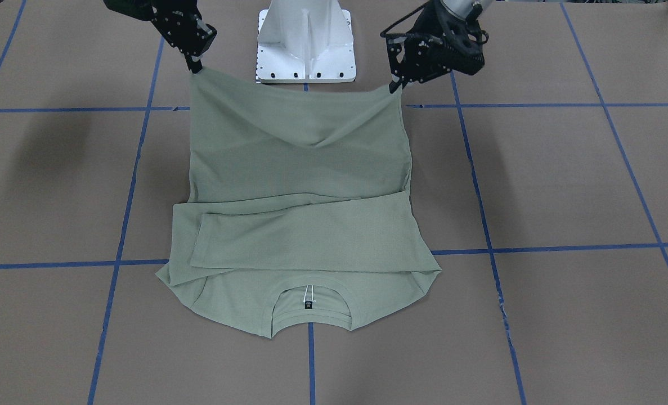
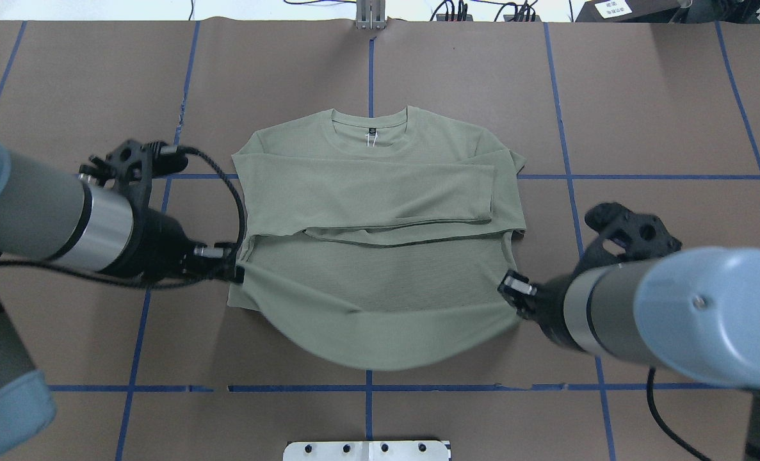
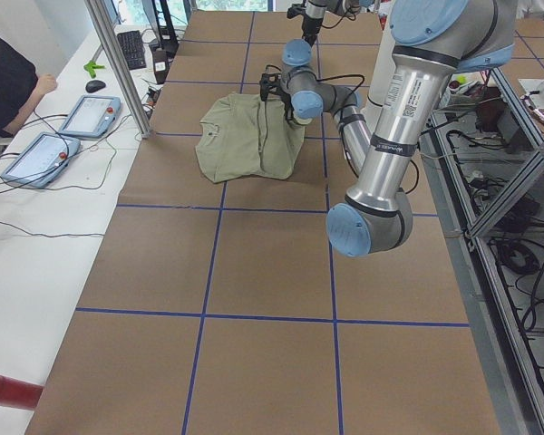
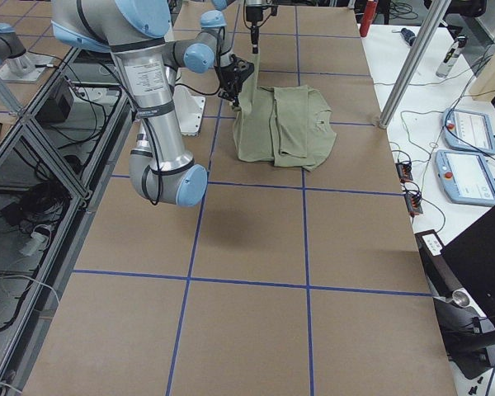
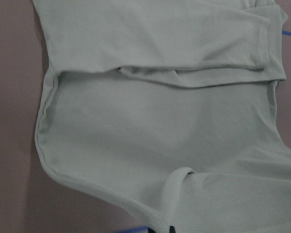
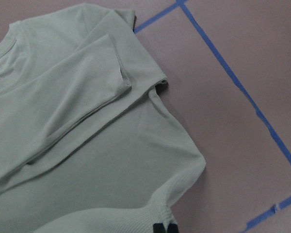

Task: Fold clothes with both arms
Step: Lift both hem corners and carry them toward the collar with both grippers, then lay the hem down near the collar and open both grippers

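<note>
The left gripper (image 1: 395,85) pinches one hem corner of the shirt (image 1: 300,157) and the right gripper (image 1: 194,66) pinches the other. The cloth sags between them, its collar end flat on the table (image 1: 564,180) beyond. The wrist views show each gripper only as a black sliver.

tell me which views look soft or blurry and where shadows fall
Left wrist view: softest, the shirt fills it, knit only faintly resolved. Right wrist view: a bit soft near the hem at the bottom. Front-facing view: sharp, diffuse shadow on the table. Overhead view: lifted hem edge slightly smeared.
</note>
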You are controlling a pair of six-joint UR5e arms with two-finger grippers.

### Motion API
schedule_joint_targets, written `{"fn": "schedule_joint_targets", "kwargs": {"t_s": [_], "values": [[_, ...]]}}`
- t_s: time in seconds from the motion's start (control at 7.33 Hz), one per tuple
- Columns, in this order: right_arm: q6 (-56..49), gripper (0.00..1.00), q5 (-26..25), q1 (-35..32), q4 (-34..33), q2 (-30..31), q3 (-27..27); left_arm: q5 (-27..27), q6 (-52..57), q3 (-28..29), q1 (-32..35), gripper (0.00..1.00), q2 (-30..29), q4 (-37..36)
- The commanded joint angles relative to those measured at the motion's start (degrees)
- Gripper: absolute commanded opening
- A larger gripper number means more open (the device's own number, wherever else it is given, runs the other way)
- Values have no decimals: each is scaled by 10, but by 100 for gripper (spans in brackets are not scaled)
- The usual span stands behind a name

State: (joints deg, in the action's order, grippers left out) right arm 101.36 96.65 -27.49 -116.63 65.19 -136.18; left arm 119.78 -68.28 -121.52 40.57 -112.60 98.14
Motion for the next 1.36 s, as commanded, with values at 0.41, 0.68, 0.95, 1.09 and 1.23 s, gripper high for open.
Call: {"fn": "schedule_joint_targets", "kwargs": {"t_s": [0.41, 0.68, 0.95, 1.09, 1.23], "values": [[-141, 0, 42, -147, 148, -81, 255, -38, 123, 217, 85, 0, -112, 13], [-143, 0, 44, -171, 247, -97, 391, -43, 133, 358, 85, 0, -157, 96], [-164, 0, 43, -174, 323, -124, 513, -60, 163, 472, 82, 0, -189, 150], [-165, 0, 43, -176, 368, -125, 551, -64, 167, 509, 79, 0, -190, 181], [-166, 0, 43, -178, 383, -125, 571, -64, 167, 522, 72, 0, -190, 195]]}}
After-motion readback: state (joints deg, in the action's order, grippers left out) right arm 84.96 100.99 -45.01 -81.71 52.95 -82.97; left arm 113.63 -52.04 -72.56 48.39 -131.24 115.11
